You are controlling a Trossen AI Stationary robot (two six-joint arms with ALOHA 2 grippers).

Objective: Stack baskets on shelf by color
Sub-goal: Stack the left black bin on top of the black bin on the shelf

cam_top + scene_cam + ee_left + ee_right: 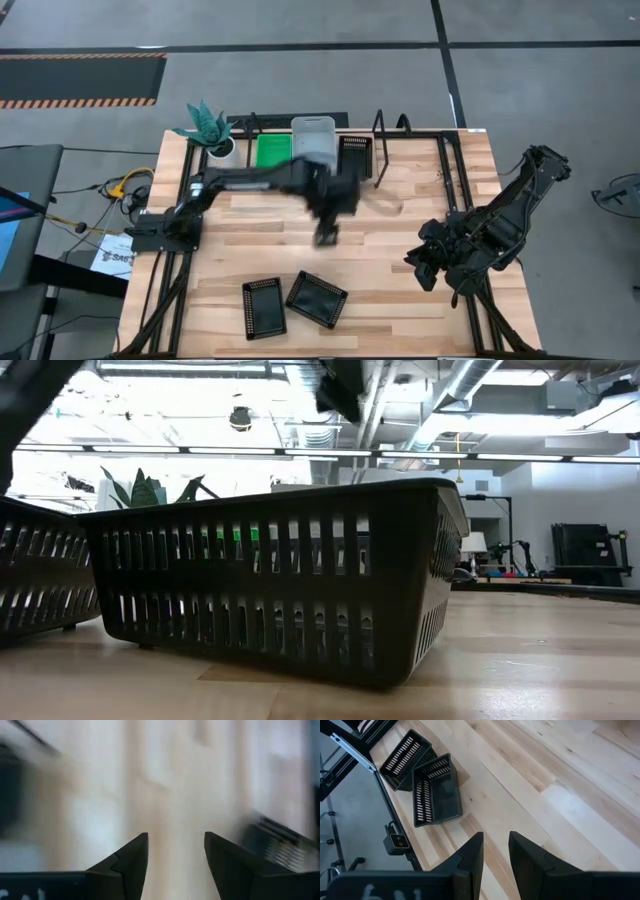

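Baskets are being sorted by colour onto the shelf (400, 175) at the table's (400, 260) twelve o'clock edge, and the shelf reads left to right: a green basket (271, 151) lying flat, then a white basket (312, 135), then a black basket (356, 153) by the wire loop. Each colour has its own spot there, so later ones can go on top of their match.

The left hand (327, 236) hangs over the middle of the table, at about six o'clock from the white basket, with its fingers (131, 857) parted and nothing between them. I'd judge it free to fetch another basket.

Two black baskets sit near the table's six o'clock edge, one (263, 308) square to the edge and one (317, 298) turned askew, touching at a corner. They look like the likely next pick, bound for the black spot.

The right hand (424, 262) waits at three o'clock, high over bare wood, its fingers a little apart and gripping nothing.
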